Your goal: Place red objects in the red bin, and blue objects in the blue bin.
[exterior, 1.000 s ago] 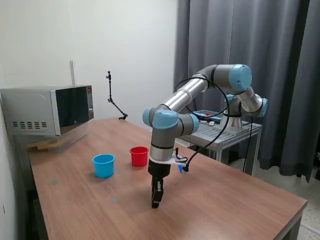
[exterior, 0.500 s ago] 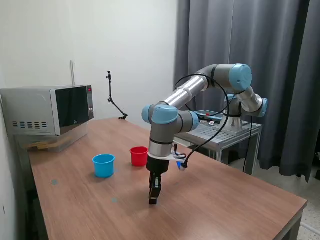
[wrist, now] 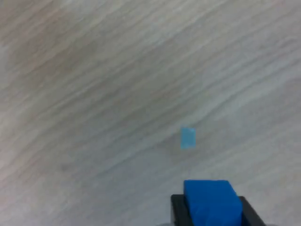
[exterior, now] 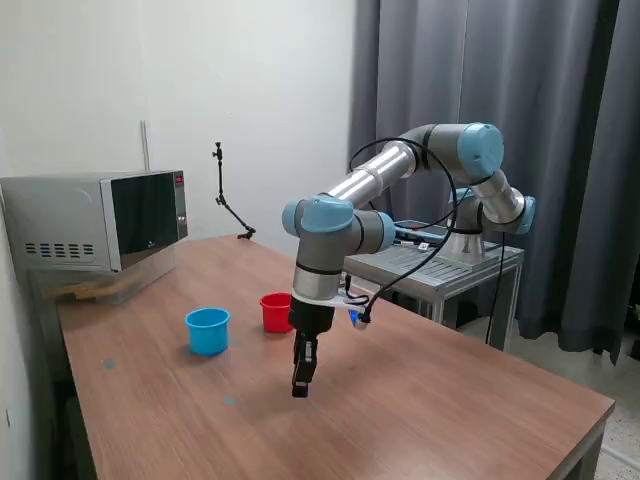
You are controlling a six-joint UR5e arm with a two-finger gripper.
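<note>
The fingers [wrist: 211, 214] squeeze a blue cube [wrist: 209, 200]; the blue cup [exterior: 207, 330] waits nearer the table's microwave end.

We had a brown wooden table [exterior: 450, 400]; light blue cup [exterior: 207, 330], red cup [exterior: 277, 312] mid-left, microwave [exterior: 95, 220] at left edge.

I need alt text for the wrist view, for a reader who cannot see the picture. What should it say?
A blue cube sits clamped between the two dark fingers of the gripper, seen from close above a light wood-grain table. A small pale blue mark shows on the wood just beyond the cube; nothing else is in view.
</note>
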